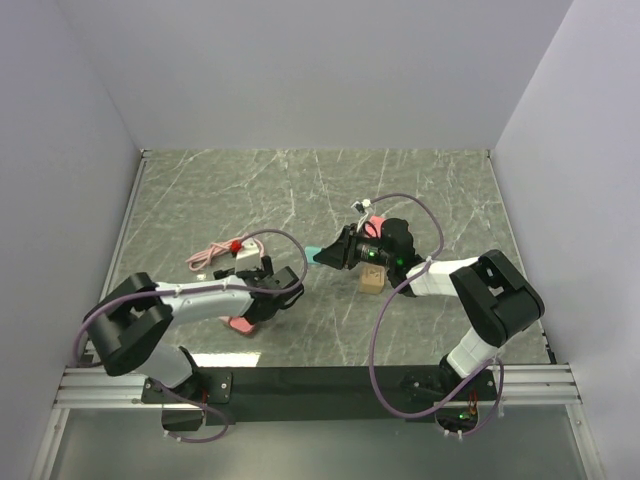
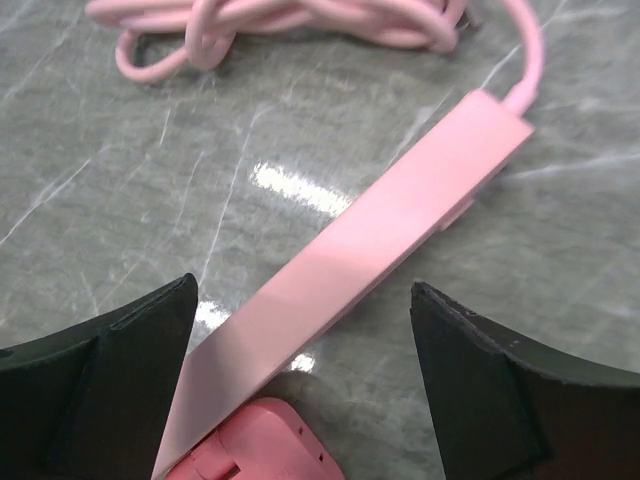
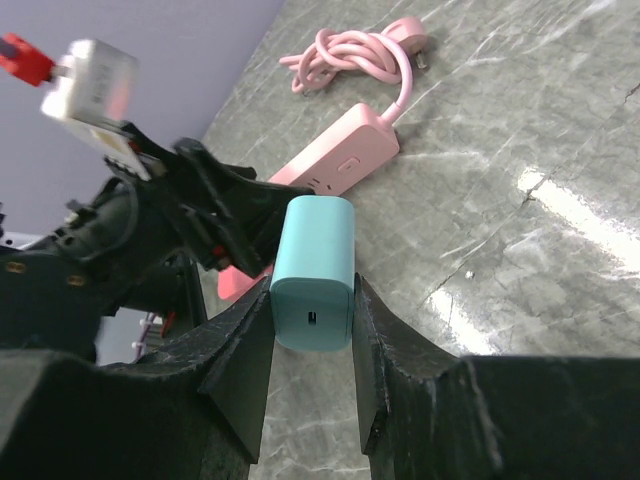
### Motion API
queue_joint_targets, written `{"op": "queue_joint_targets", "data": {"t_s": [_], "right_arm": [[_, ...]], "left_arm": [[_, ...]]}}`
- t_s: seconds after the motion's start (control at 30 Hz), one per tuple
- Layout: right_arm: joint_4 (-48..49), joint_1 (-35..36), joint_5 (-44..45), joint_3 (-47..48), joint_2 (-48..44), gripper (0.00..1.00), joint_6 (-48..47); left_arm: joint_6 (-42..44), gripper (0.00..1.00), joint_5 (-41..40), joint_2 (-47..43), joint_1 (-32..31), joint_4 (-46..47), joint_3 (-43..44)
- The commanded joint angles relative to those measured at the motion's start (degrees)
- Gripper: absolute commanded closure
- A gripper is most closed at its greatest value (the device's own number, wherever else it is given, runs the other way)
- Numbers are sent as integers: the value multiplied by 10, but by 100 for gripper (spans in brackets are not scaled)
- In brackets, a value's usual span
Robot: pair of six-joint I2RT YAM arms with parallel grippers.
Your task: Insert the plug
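A teal plug [image 3: 313, 262] sits squeezed between the fingers of my right gripper [image 3: 312, 300], held above the table; the top view shows this plug [image 1: 315, 255] pointing left. The pink power strip [image 2: 390, 215] lies diagonally on the table between the fingers of my left gripper [image 2: 300, 330], which stands open around it. In the right wrist view the strip [image 3: 340, 158] lies just beyond the plug, with my left gripper [image 3: 205, 200] over its near end. My left gripper [image 1: 268, 290] hides most of the strip from above.
The strip's pink cable [image 2: 290, 20] lies coiled behind it [image 1: 210, 258]. A rounded pink piece [image 2: 262, 445] lies beside the strip's near end. A small wooden block [image 1: 372, 281] sits under the right arm. A white box [image 1: 245, 251] with a red tip rides near the left wrist.
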Motion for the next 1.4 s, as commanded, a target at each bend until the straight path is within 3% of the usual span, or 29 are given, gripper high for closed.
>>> {"op": "queue_joint_targets", "data": {"t_s": [0.0, 0.17, 0.23, 0.43, 0.57, 0.77, 1.37], "right_arm": [[36, -5, -9, 5, -4, 100, 1], [39, -5, -10, 6, 0, 100, 3], [35, -5, -9, 7, 1, 100, 1], [29, -5, -6, 10, 2, 100, -3], [16, -5, 1, 8, -6, 100, -11], [9, -5, 6, 5, -9, 100, -15], [-1, -4, 4, 16, 4, 100, -20]], "left_arm": [[-32, 6, 13, 25, 2, -44, 27], [-7, 5, 44, 51, 15, -21, 32], [23, 6, 77, 52, 16, 36, 19], [97, 28, 181, 73, 7, 184, -1], [127, 30, 212, 99, -4, 245, 14], [158, 29, 199, 119, -5, 249, 48], [88, 35, 196, 16, -28, 270, -72]]}}
